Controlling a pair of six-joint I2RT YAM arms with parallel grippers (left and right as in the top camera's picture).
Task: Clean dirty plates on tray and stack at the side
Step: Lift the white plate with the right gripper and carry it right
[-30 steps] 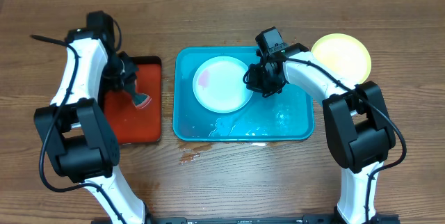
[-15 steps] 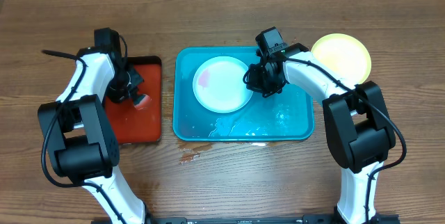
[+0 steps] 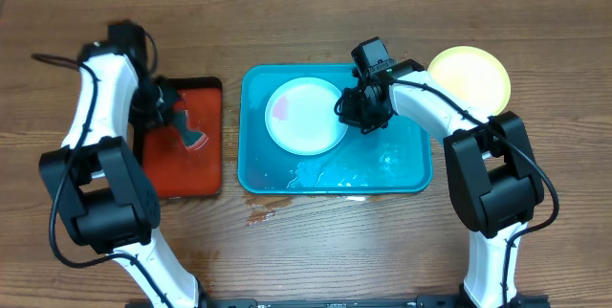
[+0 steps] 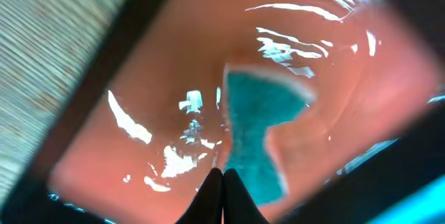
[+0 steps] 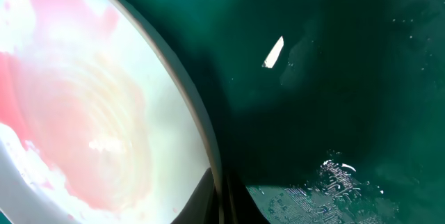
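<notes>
A light blue plate (image 3: 306,115) with a pink smear lies in the turquoise tray (image 3: 406,179). My right gripper (image 3: 351,114) is shut on its right rim; the right wrist view shows my fingers (image 5: 222,186) on either side of the rim of the smeared plate (image 5: 76,113). A yellow-green plate (image 3: 469,77) sits on the table right of the tray; I cannot tell whether another lies under it. My left gripper (image 3: 188,131) is over the red tray (image 3: 177,169), fingers (image 4: 222,181) shut at the edge of a teal sponge (image 4: 257,126) in the tray's water.
Water is pooled in the front of the turquoise tray (image 3: 368,166). A small spill wets the wooden table (image 3: 263,214) in front of it. The red tray's black rim (image 4: 111,64) runs along its edge.
My left arm has swung back out to the left over the red tray while the sponge stays at about the same spot. The right arm and blue plate have not moved.
</notes>
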